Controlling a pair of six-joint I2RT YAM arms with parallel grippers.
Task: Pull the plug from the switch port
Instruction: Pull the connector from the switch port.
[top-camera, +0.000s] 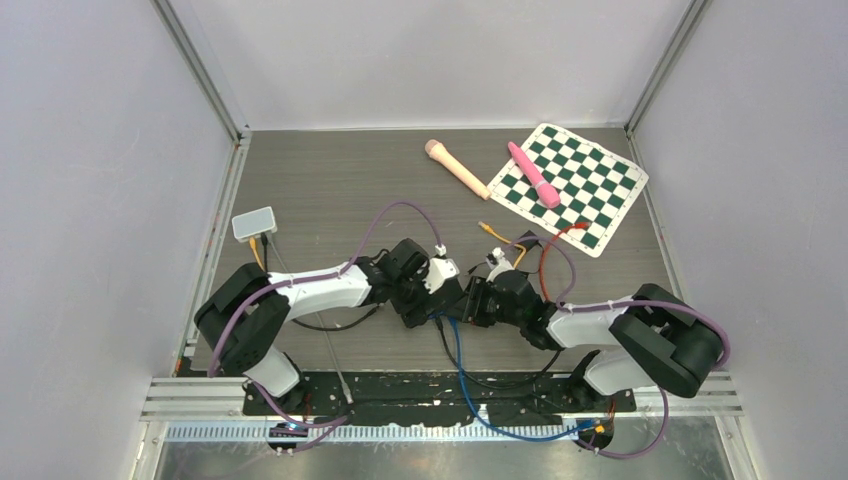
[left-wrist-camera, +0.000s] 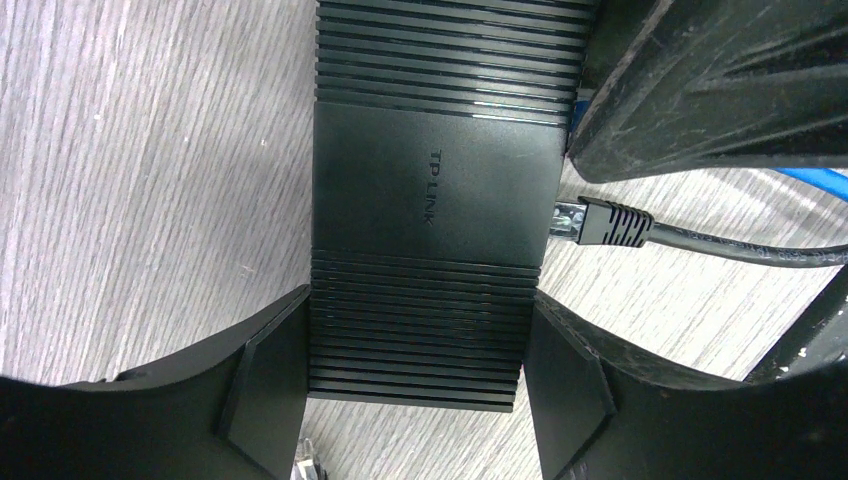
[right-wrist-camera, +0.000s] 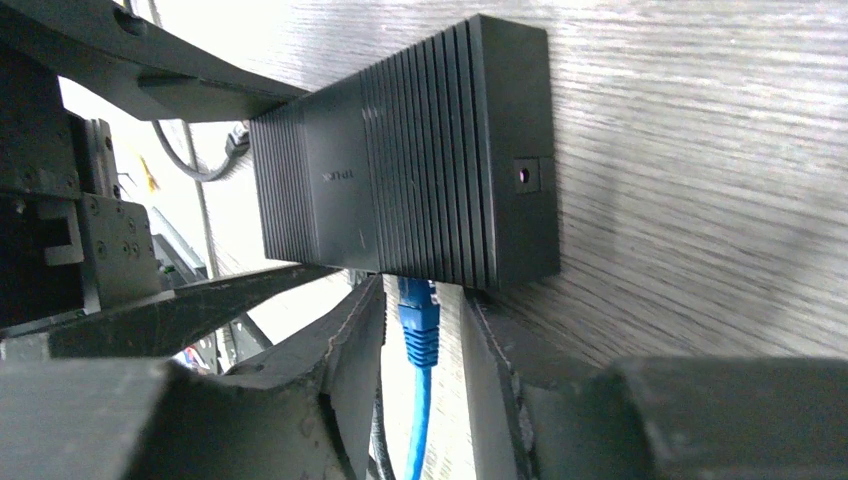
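1. Overhead, the left gripper (top-camera: 420, 305) and right gripper (top-camera: 468, 300) meet nose to nose over the middle of the table (top-camera: 330, 190). Their bodies hide the switch and its ports, and only a blue and a black cable (top-camera: 462, 365) trailing toward the near edge can be made out. Progress cannot be judged from up here.
2. Left wrist: the switch (left-wrist-camera: 430, 200) lies flat on the wood. The left gripper's fingers (left-wrist-camera: 265, 385) press against two opposite sides of it, so it is clamped and braced. A black plug (left-wrist-camera: 612, 222) sits at the port side with its clear tip showing just outside the housing. Whether it is fully free or half seated I cannot tell. The blue connector is not visible here, only a strip of its cable.
3. Right wrist: the blue plug (right-wrist-camera: 418, 320) looks seated in its port. The right gripper's fingers (right-wrist-camera: 345, 350) straddle it with a gap on both sides, so the jaws are parted and grip nothing. The black plug is mostly hidden in this view.
4. Judgement: if the blue plug is the target, the pull is not yet done. The jaws would need to close on its boot and draw straight away from the housing while the left holds firm. If the black one was meant, the job looks nearly or wholly finished
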